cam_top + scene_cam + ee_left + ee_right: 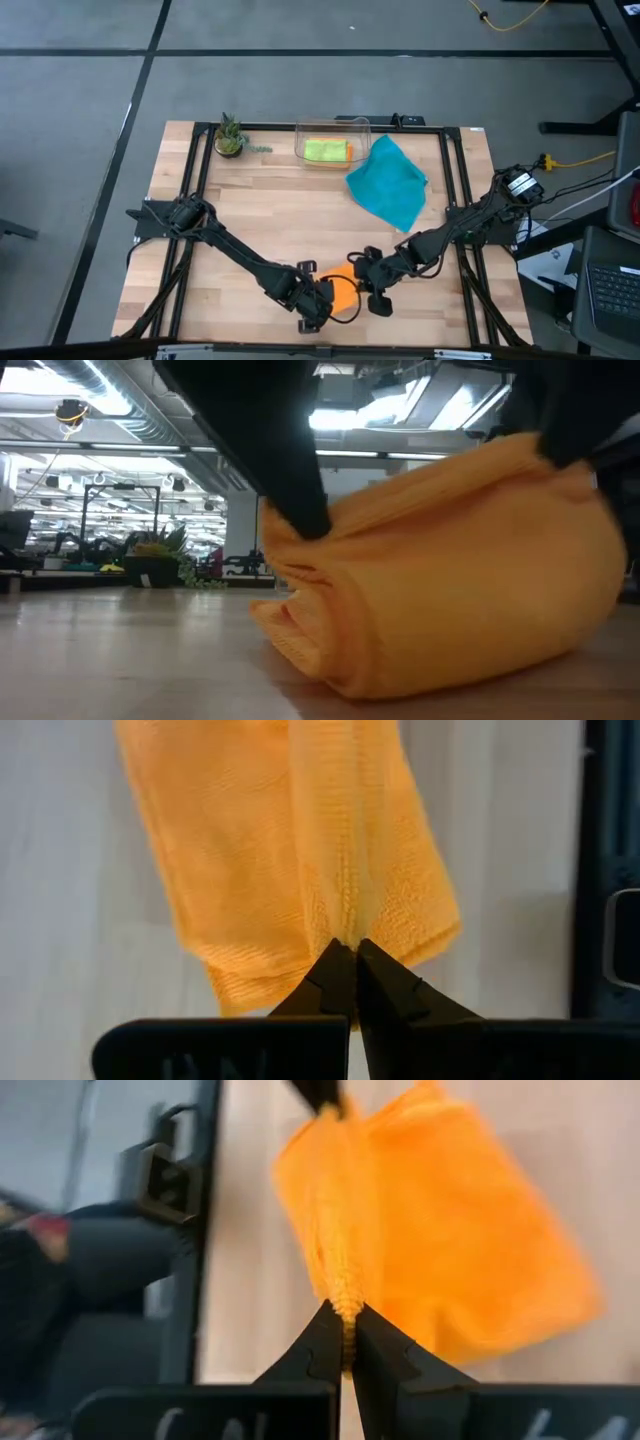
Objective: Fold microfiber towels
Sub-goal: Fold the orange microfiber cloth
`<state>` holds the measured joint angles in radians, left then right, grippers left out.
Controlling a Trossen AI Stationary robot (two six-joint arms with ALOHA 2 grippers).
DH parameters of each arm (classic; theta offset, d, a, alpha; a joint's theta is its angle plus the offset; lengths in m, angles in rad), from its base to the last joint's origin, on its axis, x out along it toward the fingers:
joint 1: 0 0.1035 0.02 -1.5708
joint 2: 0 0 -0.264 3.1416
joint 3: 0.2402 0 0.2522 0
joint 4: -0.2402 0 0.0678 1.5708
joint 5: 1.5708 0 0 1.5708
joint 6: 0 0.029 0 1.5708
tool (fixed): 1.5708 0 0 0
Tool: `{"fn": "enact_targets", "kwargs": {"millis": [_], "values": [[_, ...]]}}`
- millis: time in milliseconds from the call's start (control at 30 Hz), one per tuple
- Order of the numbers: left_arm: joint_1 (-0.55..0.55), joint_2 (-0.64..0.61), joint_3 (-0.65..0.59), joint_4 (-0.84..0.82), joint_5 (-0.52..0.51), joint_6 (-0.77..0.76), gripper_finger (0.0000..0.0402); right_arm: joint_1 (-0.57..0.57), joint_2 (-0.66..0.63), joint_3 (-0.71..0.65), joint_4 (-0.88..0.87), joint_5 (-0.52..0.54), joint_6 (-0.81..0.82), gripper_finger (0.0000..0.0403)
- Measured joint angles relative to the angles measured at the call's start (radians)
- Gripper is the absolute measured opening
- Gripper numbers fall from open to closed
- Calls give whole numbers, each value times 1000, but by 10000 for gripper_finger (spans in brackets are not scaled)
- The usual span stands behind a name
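Left gripper [352,948] and right gripper [345,1315] each pinch the orange towel [342,291] with jaws pressed together on opposite edges. The towel is bunched at the table's [250,220] front edge, with open wood behind it. Farther back, the clear plastic bin [333,140] holds folded lime green [322,150] and orange [348,152] cloths. The teal towel [389,181] lies spread just beside the bin. A potted plant [230,137] stands on the bin's other side.

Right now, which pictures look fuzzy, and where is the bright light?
In the right wrist view the orange towel looks smeared and soft. In the low view ceiling lights glare white, and the dark arms above are blurry. The high view is evenly lit, the teal towel crisp.
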<state>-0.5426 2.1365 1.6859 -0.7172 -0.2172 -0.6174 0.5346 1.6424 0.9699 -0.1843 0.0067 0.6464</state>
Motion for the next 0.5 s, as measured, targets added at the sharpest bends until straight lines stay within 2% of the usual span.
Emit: {"fn": "enact_targets", "kwargs": {"millis": [233, 500], "values": [[4, 0, 0, -37, -68, 0, 0, -1, 0, 0, -34, 221, 0, 14], [12, 6, 0, -46, -72, -6, 0, -5, 108, 0, -14, 268, -19, 14]]}}
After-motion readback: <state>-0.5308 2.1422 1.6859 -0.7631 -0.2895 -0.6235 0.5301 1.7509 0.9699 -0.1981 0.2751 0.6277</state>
